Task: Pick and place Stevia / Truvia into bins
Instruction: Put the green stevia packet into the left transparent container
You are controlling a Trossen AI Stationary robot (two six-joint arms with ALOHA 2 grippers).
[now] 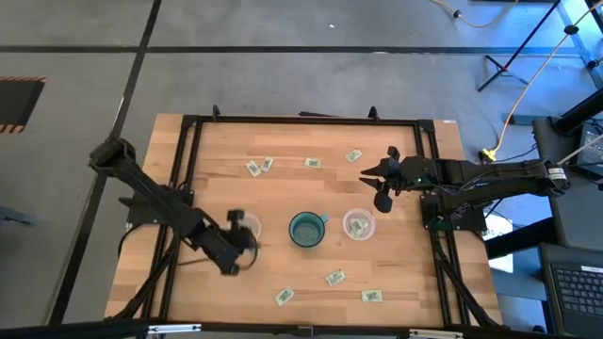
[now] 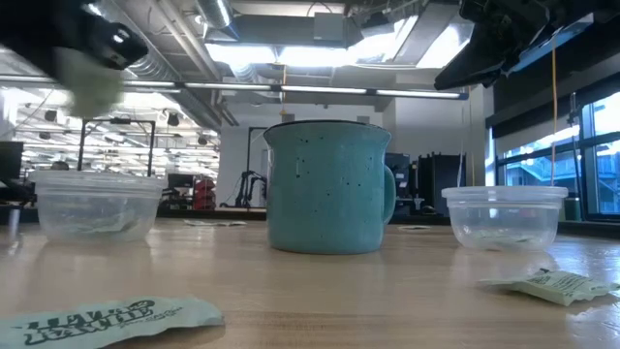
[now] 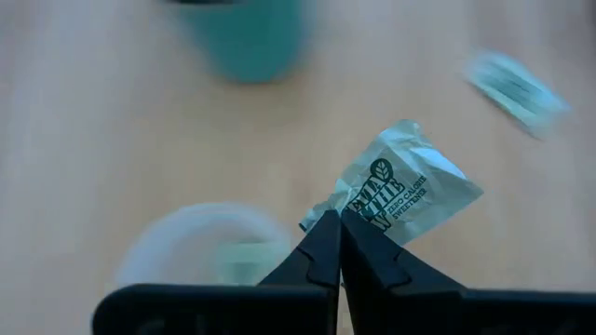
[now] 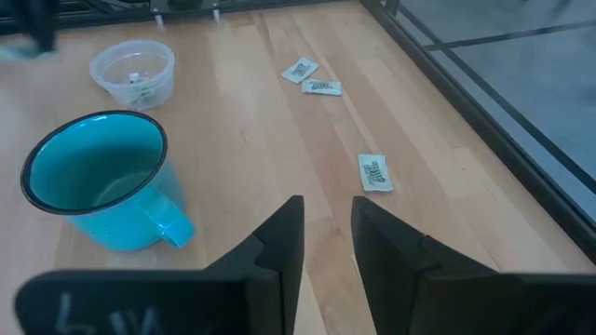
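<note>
From above, the left gripper (image 1: 237, 237) hovers beside the left cup (image 1: 247, 225). In the left wrist view, pressed-together fingers (image 3: 321, 256) pinch a Stevia packet (image 3: 400, 186) (cup nearby, just off-centre). The right gripper (image 4: 326, 244), spread, waits above the worktop's right edge.

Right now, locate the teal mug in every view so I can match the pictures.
High view: teal mug at table centre, between the two clear cups.
Low view: teal mug mid-frame, handle toward the cup on the picture's right.
Left wrist view: teal mug blurred at the top edge, beyond the left claw, which pinches a packet.
Right wrist view: teal mug left of the right claw.
Shared landmark: the mug itself.
</note>
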